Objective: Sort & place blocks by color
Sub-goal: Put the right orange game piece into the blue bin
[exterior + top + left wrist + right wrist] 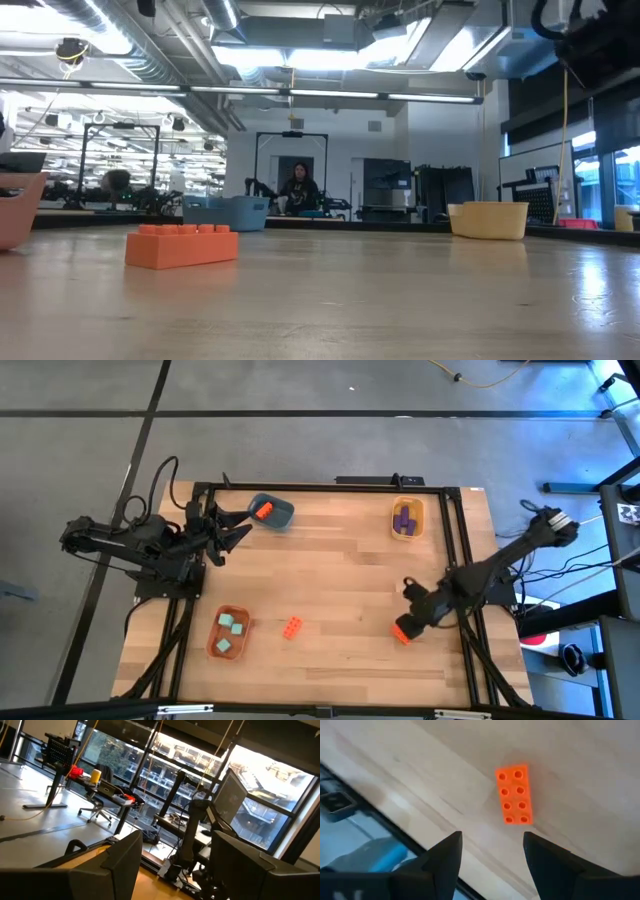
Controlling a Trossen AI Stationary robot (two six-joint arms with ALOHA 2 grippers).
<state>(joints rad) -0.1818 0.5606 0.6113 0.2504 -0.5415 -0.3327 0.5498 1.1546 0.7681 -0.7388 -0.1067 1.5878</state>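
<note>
Your right gripper (490, 851) hangs with fingers spread over an orange block (515, 795) near the surface's (340, 570) 4 o'clock edge, touching nothing. Your overhead and left wrist views show the left gripper (232, 530), fingers released, by the blue bowl (272, 512) at 11 o'clock.

One camera hangs overhead, looking straight down on the whole counter (340, 590). Another sits at counter level, facing across into the room, close to an orange block (182, 245) that the overhead view shows too (293, 627). The left wrist camera faces out at windows; the right wrist camera looks down, close above another orange block (515, 795).
</note>
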